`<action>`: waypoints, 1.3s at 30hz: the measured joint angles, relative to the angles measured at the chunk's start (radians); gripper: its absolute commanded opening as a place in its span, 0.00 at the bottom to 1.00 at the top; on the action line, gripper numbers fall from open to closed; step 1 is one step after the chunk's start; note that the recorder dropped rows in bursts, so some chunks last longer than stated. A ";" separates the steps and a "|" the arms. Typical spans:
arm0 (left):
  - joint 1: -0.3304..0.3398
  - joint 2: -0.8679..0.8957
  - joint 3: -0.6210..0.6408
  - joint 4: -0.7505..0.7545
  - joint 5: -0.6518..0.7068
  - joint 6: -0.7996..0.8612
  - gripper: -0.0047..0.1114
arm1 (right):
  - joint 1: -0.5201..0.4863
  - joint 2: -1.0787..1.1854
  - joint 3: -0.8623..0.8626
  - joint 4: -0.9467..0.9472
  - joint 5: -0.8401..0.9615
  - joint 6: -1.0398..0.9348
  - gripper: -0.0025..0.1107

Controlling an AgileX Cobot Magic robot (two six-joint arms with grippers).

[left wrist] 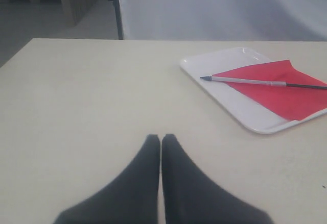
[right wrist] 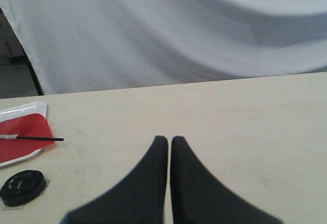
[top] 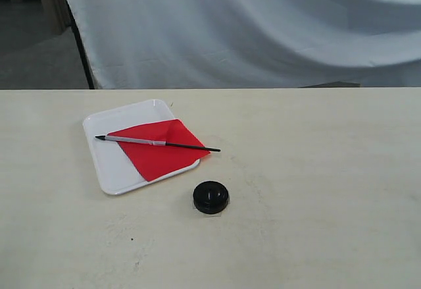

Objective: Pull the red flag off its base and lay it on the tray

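The red flag (top: 160, 147) lies flat on the white tray (top: 115, 170), its black-and-silver stick crossing the cloth and its black end poking past the tray's right rim. The round black base (top: 211, 197) sits alone on the table just in front of the tray's near right corner. The left wrist view shows the flag (left wrist: 278, 86) on the tray (left wrist: 240, 109), well away from my left gripper (left wrist: 161, 138), which is shut on nothing. My right gripper (right wrist: 169, 140) is shut and empty too, with the base (right wrist: 21, 187) and the flag (right wrist: 23, 134) off to its side. Neither gripper appears in the exterior view.
A pale wooden table (top: 316, 170) carries everything. A white cloth backdrop (top: 263, 26) hangs behind its far edge, with a dark gap and floor (top: 39, 39) at the back left.
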 measured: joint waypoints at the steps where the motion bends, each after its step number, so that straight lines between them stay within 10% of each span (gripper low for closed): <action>1: 0.000 0.000 0.000 0.000 0.000 0.000 0.05 | 0.000 0.000 0.000 -0.007 0.000 -0.012 0.05; 39: 0.000 0.000 0.000 0.000 0.000 0.000 0.05 | 0.000 0.000 0.000 -0.021 0.037 -0.048 0.05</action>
